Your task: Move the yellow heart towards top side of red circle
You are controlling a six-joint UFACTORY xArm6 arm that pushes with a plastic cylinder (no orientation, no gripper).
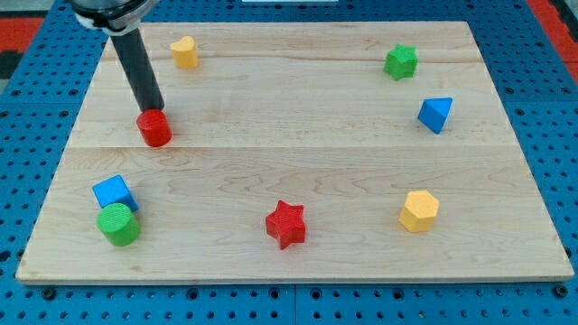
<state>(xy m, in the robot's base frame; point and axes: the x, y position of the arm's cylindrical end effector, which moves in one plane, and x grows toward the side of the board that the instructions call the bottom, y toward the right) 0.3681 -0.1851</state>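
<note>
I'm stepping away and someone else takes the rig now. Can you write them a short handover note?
My tip sits at the top edge of the red circle, apparently touching it.
The yellow heart lies near the board's top edge, up and to the view's right of the red circle, with a clear gap between them.
Done: nothing visible yet; the heart is not beside the circle.
Left: get behind the heart and push it down to the circle's top side without shoving the circle.

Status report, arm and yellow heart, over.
My tip at the red circle block's top edge. Yellow heart block untouched, toward the view's top. Nothing between them.
</note>
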